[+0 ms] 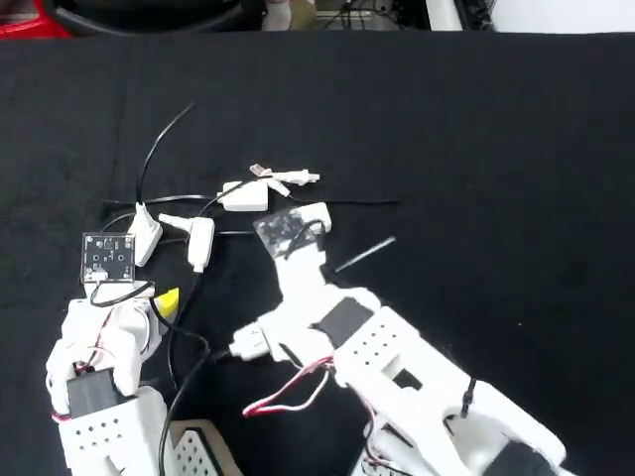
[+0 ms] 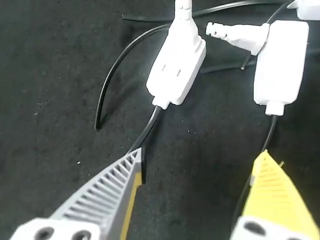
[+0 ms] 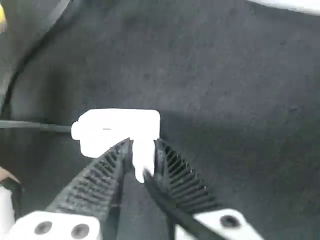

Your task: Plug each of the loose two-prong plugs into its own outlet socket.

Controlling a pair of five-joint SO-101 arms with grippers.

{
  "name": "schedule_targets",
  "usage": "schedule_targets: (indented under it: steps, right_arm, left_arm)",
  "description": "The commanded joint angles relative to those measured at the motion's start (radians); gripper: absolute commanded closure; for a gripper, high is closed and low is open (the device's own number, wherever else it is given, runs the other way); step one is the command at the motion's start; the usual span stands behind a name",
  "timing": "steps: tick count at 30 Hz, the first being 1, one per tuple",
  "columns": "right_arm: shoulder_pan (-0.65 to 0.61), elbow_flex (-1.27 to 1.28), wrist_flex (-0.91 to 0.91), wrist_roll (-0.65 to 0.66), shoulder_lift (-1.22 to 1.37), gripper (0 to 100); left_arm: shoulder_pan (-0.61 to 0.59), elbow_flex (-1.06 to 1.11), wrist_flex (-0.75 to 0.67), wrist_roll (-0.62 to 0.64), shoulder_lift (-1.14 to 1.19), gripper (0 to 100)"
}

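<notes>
The right gripper (image 3: 141,147) pinches a white plug (image 3: 141,161) that sits against a white socket (image 3: 117,127) on the black table (image 1: 496,149). The left gripper (image 2: 199,154) is spread wide, near a second socket (image 2: 177,65) and a third socket (image 2: 280,65).

Black cloth (image 1: 496,149) covers the table: matte, evenly lit, with faint pale specks. Beyond the cloth's far edge: a red object (image 1: 25,18) at the left corner, a thick black cable loop (image 1: 149,22) beside it, tangled dark cords (image 1: 357,12) mid-edge, a white surface (image 1: 566,14) toward the right corner
</notes>
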Motion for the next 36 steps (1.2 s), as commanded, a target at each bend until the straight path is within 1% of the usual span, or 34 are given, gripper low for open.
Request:
schedule_targets:
  steps: [1,7,10,13,16,20,23,25,27,32,36]
  right_arm:
    - [-0.044,-0.001,0.020,-0.009,0.019,98.7]
    - [-0.048,0.013,0.014,-0.006,0.019,98.7]
    - [-0.048,0.041,-0.035,-0.003,0.025,98.7]
    - [-0.046,0.041,-0.091,0.049,0.071,98.7]
    - [-0.044,-0.004,-0.127,0.068,0.139,98.6]
    - [-0.066,-0.085,-0.130,0.178,0.188,98.6]
    - [-0.107,-0.170,-0.152,0.178,0.222,98.6]
    - [-0.114,-0.219,-0.210,0.180,0.265,98.6]
    - [-0.107,-0.251,-0.310,0.183,0.337,98.6]
    - [-0.095,-0.352,-0.554,0.183,0.584,98.6]
    - [-0.103,-0.506,-0.614,0.183,0.716,98.6]
  left_arm:
    - [-0.010,-0.005,-0.021,-0.009,-0.006,66]
    - [-0.010,-0.007,-0.008,-0.009,-0.006,66]
    - [-0.008,-0.005,-0.014,-0.009,-0.006,66]
    - [-0.008,-0.005,-0.015,-0.009,-0.006,66]
    - [-0.010,-0.005,-0.015,-0.009,-0.006,66]
    - [-0.010,-0.004,-0.015,-0.008,-0.006,66]
    - [-0.013,-0.008,-0.015,-0.003,-0.006,66]
    - [-0.018,-0.010,-0.015,-0.002,-0.008,66]
    - [-0.018,-0.010,-0.015,-0.002,-0.008,66]
    - [-0.019,-0.010,-0.014,0.000,-0.008,66]
    - [-0.021,-0.012,-0.014,0.018,-0.008,66]
